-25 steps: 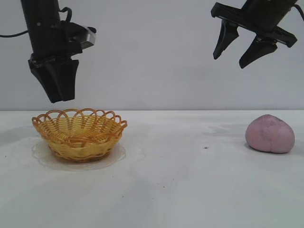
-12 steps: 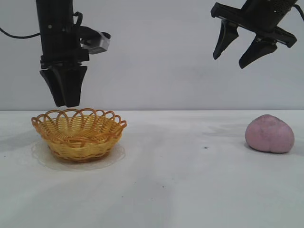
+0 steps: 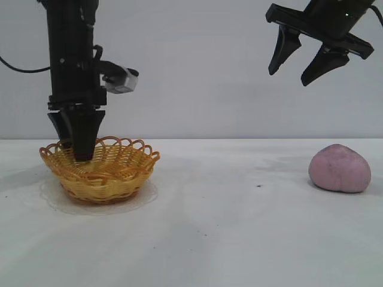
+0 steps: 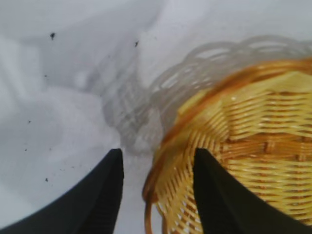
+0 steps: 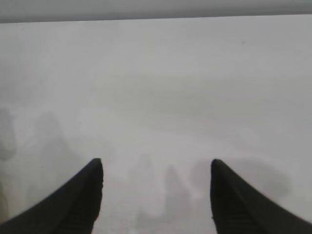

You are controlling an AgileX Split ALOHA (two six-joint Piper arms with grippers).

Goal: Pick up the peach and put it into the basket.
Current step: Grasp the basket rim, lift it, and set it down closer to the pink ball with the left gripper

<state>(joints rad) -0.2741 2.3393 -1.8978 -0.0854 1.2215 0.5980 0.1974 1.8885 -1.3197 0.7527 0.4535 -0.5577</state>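
The yellow wicker basket (image 3: 100, 169) with an orange looped rim sits on the table at the left. My left gripper (image 3: 81, 152) is low at the basket's left rim, open, with one finger inside the basket and one outside; the rim (image 4: 161, 161) lies between the fingers in the left wrist view, where the gripper (image 4: 157, 168) is not closed on it. The pale pink peach (image 3: 340, 168) rests on the table at the far right. My right gripper (image 3: 302, 67) hangs high above and left of the peach, open and empty; it also shows in the right wrist view (image 5: 156, 178).
The white table (image 3: 227, 227) stretches between basket and peach, with a small dark speck (image 3: 259, 186) near the middle. A plain grey wall stands behind.
My left gripper has moved right and come down from above the basket until its fingers straddle the left rim. The right arm and the peach have not moved.
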